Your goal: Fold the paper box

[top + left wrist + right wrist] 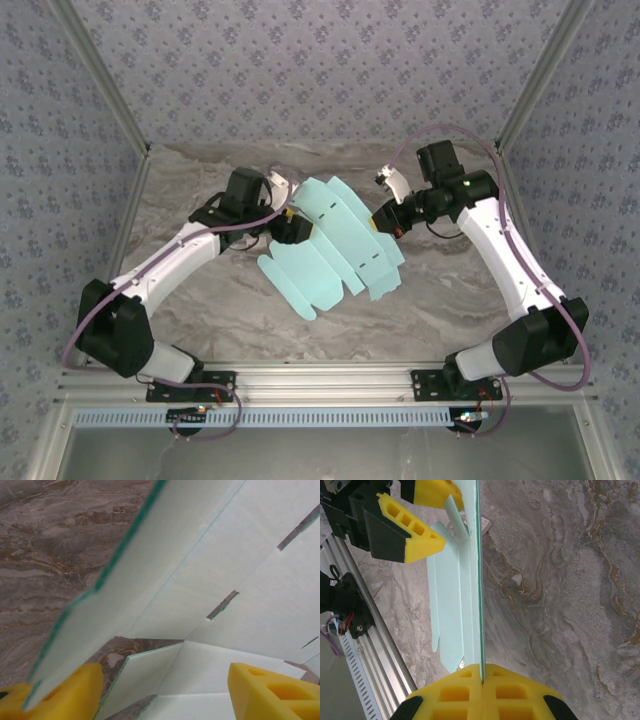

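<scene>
Turquoise box (335,245) is mostly flat; nearly all folds remain. Right gripper (481,680) pinches its edge, left gripper (162,682) gapes around a flap.

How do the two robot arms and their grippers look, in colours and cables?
Both the left arm and the right arm have white rounded links with black joint housings. A thin purple cable loops along each. The fingers are yellow blocks with rectangular cut-outs on black mounts.
</scene>
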{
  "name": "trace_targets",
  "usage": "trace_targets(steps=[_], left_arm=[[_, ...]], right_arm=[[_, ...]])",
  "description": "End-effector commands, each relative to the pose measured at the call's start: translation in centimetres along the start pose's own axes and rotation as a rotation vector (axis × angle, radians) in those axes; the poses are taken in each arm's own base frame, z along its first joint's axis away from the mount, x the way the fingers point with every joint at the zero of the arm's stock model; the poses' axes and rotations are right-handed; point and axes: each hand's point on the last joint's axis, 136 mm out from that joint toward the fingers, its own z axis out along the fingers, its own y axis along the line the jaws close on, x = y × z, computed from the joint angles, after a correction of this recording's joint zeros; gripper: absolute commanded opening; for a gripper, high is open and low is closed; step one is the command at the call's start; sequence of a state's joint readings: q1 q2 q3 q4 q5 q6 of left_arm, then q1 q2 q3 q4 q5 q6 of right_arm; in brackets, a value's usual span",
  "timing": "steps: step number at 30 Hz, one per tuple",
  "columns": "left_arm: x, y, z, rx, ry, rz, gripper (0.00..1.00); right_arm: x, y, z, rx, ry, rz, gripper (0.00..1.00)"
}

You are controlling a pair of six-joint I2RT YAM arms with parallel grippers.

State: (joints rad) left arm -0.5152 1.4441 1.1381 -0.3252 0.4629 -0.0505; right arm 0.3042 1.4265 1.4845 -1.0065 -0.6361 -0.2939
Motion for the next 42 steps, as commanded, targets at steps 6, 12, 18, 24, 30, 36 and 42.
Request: trace_targets(steps=[6, 12, 18, 24, 30, 36, 42], left_arm=[[-0.7, -2.6, -1.3, 0.123, -0.069, 0.015, 0.55], [-0.3, -3.2, -0.5, 0.169, -0.056, 0.014, 0.54], [0.3, -3.7, 0.9, 0.193, -0.033, 0.019, 0.56], [0.7, -3.6, 2.1, 0.194, -0.016, 0.016, 0.56], [0.9, -3.7, 3.3, 0.209, 0.011, 0.010, 0.57], [1.1, -4.4, 4.0, 0.256, 0.011, 0.014, 0.58], [1.7, -5.2, 4.3, 0.304, 0.038, 0.010, 0.60]], right_arm=[[-1.0, -0.5, -0.5, -0.001, -0.027, 0.073, 0.00], [-1.9, -0.2, -0.2, -0.036, -0.058, 0.089, 0.00], [-2.5, 0.2, 0.2, -0.076, -0.082, 0.106, 0.00], [-2.6, 0.6, 0.6, -0.107, -0.088, 0.107, 0.00], [-2.1, 0.6, 1.2, -0.115, -0.081, 0.117, 0.00], [-2.3, 0.3, 1.6, -0.110, -0.094, 0.129, 0.00], [-2.3, -0.1, 1.9, -0.098, -0.095, 0.137, 0.00]])
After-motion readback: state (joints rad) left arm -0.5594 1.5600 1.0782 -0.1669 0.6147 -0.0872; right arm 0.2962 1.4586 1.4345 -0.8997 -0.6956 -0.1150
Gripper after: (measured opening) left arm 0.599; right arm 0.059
